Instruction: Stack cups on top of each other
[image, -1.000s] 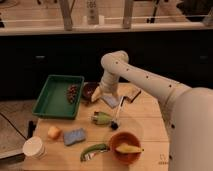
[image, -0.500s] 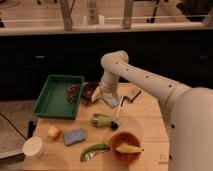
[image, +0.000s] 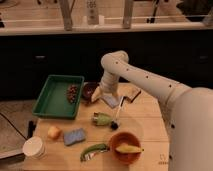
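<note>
The dark reddish-brown round cup (image: 89, 92) stands upright on the wooden table (image: 145, 120), just right of the green tray. The pale green tapered cup (image: 101, 119) lies on its side near the table's middle, apart from the dark cup. My gripper (image: 99, 95) is at the end of the white arm, well above the table, right at the dark cup's right side and partly hiding it. It is above and behind the green cup.
A green tray (image: 52, 97) with grapes (image: 73, 93) sits at the left. An orange-brown bowl (image: 125, 148) holds a banana. A blue sponge (image: 74, 135), orange fruit (image: 54, 132), white container (image: 34, 147), green vegetable (image: 94, 151), black-tipped brush (image: 117, 116) and bluish packet (image: 111, 101) lie around.
</note>
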